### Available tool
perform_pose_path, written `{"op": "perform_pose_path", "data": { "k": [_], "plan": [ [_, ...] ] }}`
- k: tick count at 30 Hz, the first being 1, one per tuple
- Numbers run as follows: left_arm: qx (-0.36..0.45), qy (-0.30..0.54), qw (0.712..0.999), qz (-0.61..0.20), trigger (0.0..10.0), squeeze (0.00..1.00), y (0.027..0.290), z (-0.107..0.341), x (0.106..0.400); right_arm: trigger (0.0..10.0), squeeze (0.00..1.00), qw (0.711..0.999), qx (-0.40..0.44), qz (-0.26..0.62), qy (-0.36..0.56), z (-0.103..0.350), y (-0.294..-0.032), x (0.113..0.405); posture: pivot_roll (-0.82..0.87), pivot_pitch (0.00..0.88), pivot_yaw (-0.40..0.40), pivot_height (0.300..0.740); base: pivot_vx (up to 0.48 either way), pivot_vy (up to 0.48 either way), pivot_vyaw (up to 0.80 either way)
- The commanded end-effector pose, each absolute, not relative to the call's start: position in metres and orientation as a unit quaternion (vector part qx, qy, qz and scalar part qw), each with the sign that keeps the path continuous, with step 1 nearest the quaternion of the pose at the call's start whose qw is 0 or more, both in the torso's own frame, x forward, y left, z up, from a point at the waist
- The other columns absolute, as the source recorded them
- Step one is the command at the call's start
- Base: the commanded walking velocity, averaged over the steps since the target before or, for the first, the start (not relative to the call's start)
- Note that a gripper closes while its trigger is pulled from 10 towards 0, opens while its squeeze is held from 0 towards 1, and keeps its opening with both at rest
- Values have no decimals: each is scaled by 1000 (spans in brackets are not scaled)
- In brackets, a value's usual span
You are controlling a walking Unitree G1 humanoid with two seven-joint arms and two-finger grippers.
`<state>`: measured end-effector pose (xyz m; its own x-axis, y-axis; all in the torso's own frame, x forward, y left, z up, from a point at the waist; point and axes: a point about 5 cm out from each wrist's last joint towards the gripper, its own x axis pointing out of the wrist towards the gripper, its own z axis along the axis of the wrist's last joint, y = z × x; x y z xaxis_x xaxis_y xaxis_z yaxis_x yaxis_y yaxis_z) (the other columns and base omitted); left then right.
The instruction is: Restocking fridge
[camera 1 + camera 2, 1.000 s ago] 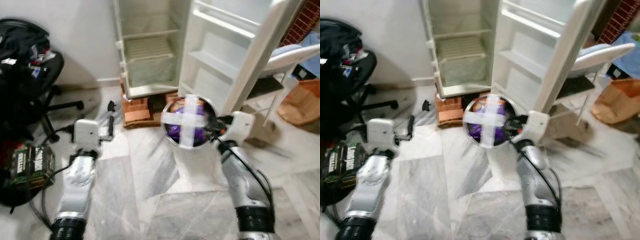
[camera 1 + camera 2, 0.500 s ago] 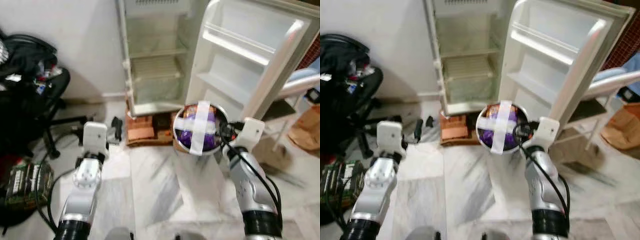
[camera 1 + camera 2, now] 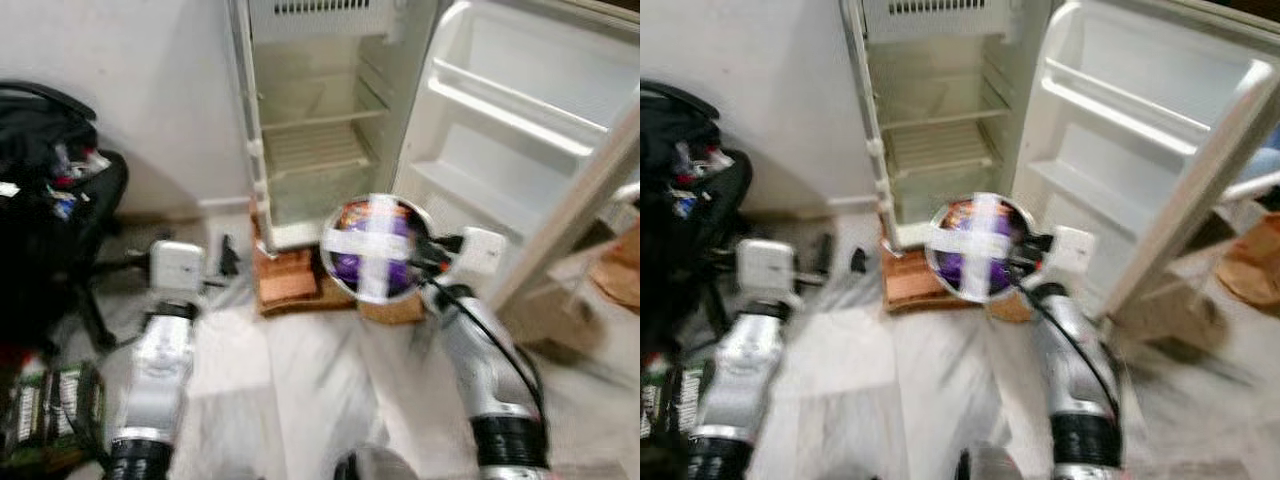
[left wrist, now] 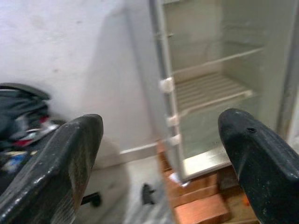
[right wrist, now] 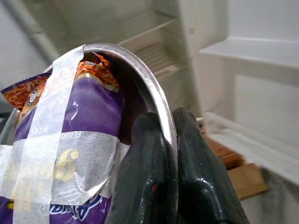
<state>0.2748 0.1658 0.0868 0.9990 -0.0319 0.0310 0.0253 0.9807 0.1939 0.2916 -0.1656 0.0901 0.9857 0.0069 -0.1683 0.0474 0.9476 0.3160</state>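
Observation:
My right gripper (image 3: pixel 432 255) is shut on the rim of a steel bowl (image 3: pixel 374 248) that holds purple snack packets under a cross of white tape. In the right wrist view the black fingers (image 5: pixel 154 177) pinch the bowl's rim (image 5: pixel 154 100) from both sides. The bowl hangs in front of the open white fridge (image 3: pixel 310 110), level with its bottom edge. The fridge shelves (image 3: pixel 312 150) are bare, and its door (image 3: pixel 530 130) swings out to the right. My left gripper (image 4: pixel 159 154) is open and empty, held low at the left and pointed toward the fridge.
Bricks (image 3: pixel 290 285) prop up the fridge on the marble floor. A black office chair (image 3: pixel 50 200) piled with things stands at the left, and a green crate (image 3: pixel 50 420) sits at the lower left. A brown paper bag (image 3: pixel 1250 255) is at the far right.
The camera has shifted closer to the fridge and the picture is blurred by motion. The bowl stays held in my right gripper, now nearer the fridge opening.

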Motion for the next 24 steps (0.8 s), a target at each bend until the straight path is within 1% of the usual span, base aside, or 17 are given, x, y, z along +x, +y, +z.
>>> {"op": "perform_pose_path", "data": {
  "k": [1,12,24],
  "plan": [
    [109,-20,994,-9,10000,0,175,90,277,10000,0,984,166,1,62,100,-159,296,12,39,-44,740,480,0,0],
    [117,-23,993,-11,10000,0,174,91,277,10000,0,984,165,4,61,101,-158,297,13,38,-47,740,480,0,0],
    [114,-13,993,7,10000,0,177,88,278,10000,0,985,160,5,58,101,-155,298,16,38,-48,740,480,0,0]
  ]
}}
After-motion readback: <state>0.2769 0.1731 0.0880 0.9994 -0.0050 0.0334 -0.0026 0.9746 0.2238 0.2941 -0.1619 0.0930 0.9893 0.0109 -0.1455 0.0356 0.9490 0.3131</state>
